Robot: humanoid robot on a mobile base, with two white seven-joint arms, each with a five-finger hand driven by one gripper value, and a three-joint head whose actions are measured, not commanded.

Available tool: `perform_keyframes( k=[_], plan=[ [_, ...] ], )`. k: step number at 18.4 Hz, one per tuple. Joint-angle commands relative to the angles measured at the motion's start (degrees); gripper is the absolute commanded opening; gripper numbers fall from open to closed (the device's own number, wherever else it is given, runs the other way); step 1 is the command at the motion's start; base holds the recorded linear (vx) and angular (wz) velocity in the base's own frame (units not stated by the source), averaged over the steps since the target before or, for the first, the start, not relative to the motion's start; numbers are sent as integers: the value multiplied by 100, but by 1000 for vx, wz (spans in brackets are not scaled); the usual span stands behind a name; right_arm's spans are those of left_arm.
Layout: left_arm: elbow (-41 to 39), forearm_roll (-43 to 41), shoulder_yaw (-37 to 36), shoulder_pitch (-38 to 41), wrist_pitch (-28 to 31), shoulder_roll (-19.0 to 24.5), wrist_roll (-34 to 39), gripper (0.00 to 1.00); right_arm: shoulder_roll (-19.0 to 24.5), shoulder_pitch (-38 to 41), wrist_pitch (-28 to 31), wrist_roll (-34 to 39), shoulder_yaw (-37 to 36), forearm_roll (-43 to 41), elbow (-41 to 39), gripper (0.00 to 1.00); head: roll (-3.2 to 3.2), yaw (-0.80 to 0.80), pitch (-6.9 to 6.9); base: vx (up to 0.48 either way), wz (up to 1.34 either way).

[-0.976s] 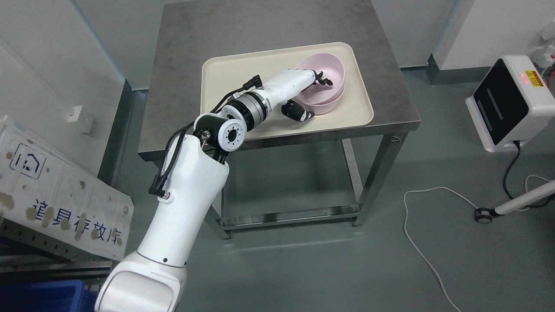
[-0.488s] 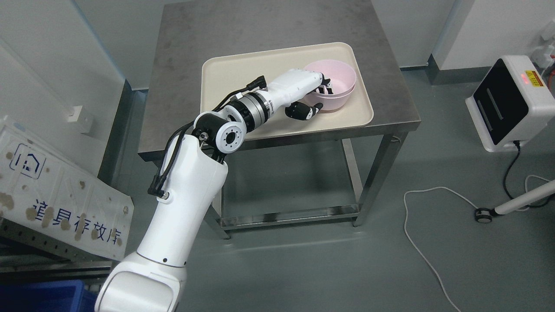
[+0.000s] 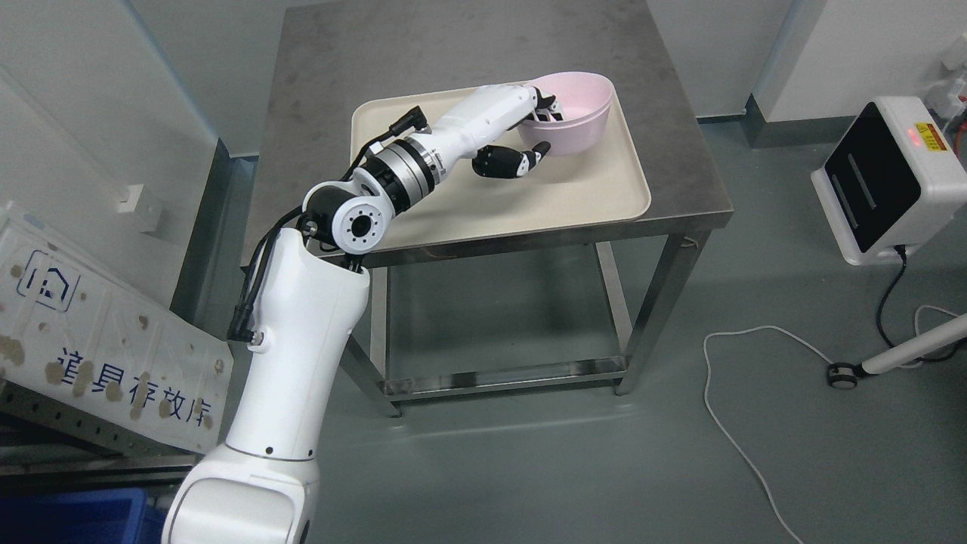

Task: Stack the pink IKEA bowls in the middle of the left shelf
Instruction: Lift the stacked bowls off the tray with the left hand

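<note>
The left hand [image 3: 529, 125] grips the rim of 1 visible pink bowl [image 3: 573, 112] at the 1 tray's [image 3: 483, 189] 1 o'clock corner.

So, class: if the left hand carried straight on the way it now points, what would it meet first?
The left hand points up-right with its fingers hooked over the pink bowl's near rim, so it would press on into that bowl first. Beyond lie the tray's far edge and the steel table; depth is unclear.

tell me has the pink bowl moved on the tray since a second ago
Yes. Gripped by the left hand, the pink bowl has shifted toward the far right corner of the cream tray.
</note>
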Motion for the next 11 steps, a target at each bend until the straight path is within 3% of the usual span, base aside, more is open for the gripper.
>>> perform_keyframes(
  k=[1, 11],
  plan=[
    [-645, 1209, 1649, -2, 311, 100, 165, 1, -100, 0, 5, 4, -62, 44, 2, 100, 0, 0, 0, 0, 0],
    [-716, 1589, 1950, 7, 558, 100, 456, 3, -100, 0, 5, 4, -62, 44, 2, 100, 0, 0, 0, 1, 6]
  ],
)
